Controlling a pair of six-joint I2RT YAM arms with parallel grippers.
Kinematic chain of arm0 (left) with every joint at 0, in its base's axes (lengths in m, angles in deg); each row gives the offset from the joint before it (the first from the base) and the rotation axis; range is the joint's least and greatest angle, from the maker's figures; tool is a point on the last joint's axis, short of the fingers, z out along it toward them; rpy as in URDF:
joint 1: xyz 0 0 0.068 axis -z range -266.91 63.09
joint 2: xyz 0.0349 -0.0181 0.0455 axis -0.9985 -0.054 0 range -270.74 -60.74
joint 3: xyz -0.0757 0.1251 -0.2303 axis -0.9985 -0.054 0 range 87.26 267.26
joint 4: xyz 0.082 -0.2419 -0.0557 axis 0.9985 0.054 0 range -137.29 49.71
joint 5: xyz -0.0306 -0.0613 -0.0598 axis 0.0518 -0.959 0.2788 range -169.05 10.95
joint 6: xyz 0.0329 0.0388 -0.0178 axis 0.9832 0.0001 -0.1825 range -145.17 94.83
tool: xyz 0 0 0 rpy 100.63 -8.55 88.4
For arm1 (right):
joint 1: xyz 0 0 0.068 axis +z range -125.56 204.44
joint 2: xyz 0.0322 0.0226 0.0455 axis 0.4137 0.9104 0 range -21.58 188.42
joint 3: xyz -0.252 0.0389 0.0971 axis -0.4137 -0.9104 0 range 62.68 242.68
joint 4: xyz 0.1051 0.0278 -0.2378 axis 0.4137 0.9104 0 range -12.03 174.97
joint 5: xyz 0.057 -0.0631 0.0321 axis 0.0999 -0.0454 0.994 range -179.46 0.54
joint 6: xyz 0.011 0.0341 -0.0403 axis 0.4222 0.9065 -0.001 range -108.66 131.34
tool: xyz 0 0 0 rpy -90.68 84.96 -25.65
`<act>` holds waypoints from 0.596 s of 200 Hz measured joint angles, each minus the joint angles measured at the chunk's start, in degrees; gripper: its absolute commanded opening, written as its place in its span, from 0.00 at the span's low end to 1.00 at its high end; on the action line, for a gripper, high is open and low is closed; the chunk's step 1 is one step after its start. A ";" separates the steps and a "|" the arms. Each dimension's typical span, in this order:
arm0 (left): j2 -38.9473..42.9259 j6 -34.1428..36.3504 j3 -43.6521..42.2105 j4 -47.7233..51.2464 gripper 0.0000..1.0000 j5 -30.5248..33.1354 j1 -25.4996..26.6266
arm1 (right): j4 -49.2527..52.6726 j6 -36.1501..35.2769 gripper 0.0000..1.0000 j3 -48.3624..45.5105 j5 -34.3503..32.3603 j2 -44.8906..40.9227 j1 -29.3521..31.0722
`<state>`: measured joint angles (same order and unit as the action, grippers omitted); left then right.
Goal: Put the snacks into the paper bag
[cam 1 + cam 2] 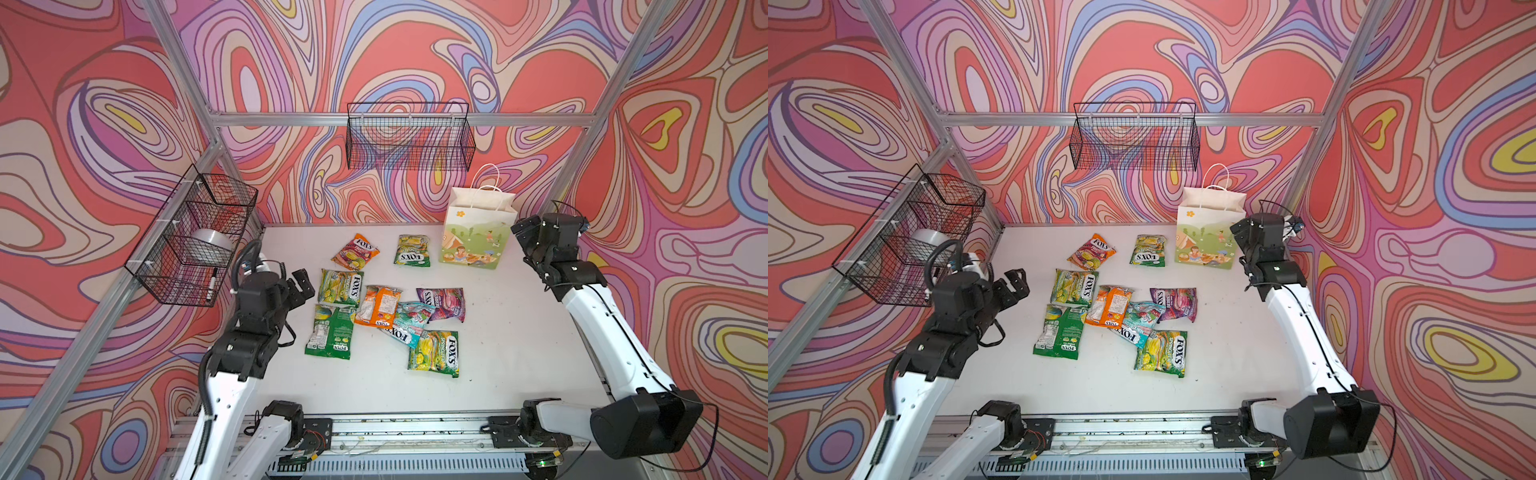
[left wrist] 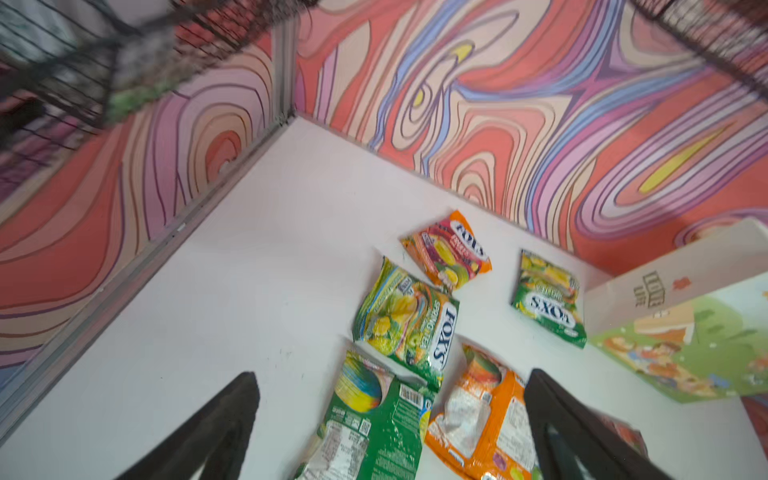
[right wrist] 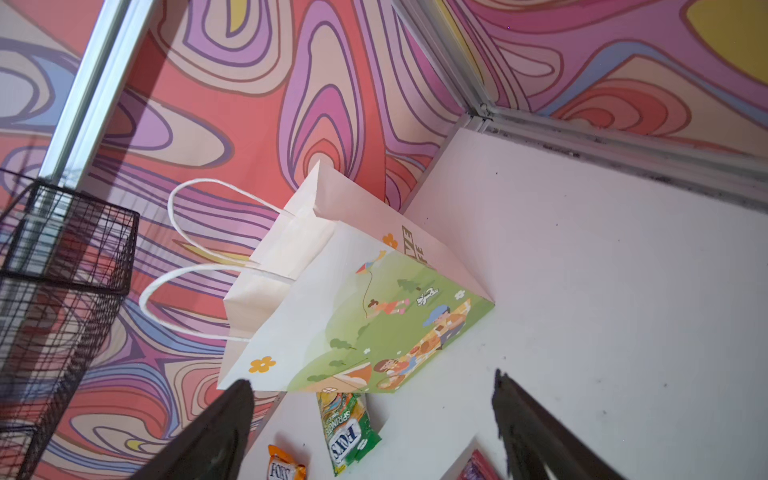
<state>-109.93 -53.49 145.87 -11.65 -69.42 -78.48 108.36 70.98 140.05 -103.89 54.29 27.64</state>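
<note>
— How do the grippers stand?
— The left gripper (image 2: 392, 374) is spread wide and empty, above the table's (image 1: 519, 332) loose snacks (image 1: 378, 307).
— And the right?
— The right gripper (image 3: 371, 377) is also spread, holding nothing, just beside the paper bag (image 1: 478, 232), which stands upright in the back right corner.

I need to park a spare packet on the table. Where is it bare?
Bare: the table right of the purple packet, in front of the paper bag; the front strip along the rail; the back-left corner beyond the left pincer. Crowded: the middle, where the orange packet and teal packet overlap.
</note>
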 measured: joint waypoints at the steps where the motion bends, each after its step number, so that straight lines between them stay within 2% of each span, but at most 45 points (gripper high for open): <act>1: -0.22 0.13 0.04 0.07 1.00 -0.13 0.00 | 0.37 0.22 0.94 0.26 -0.02 0.17 0.00; 19: -3.08 2.23 -1.09 2.03 1.00 -2.73 0.00 | 7.48 7.17 0.98 8.57 0.52 6.47 0.00; 54: -2.12 3.98 -4.46 2.82 1.00 -6.12 0.00 | 17.46 17.40 0.98 27.26 4.09 22.12 -0.13; 84: -0.50 4.57 -5.29 2.75 1.00 -7.72 0.00 | 22.03 24.72 0.92 34.97 7.87 30.86 -0.24; 119: 0.42 4.55 -5.88 2.73 1.00 -9.73 0.00 | 26.23 29.27 0.85 40.17 9.66 35.52 -0.52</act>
<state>-109.51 -48.94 139.99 -8.92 -79.14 -78.48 134.59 100.25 180.22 -94.23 89.81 27.11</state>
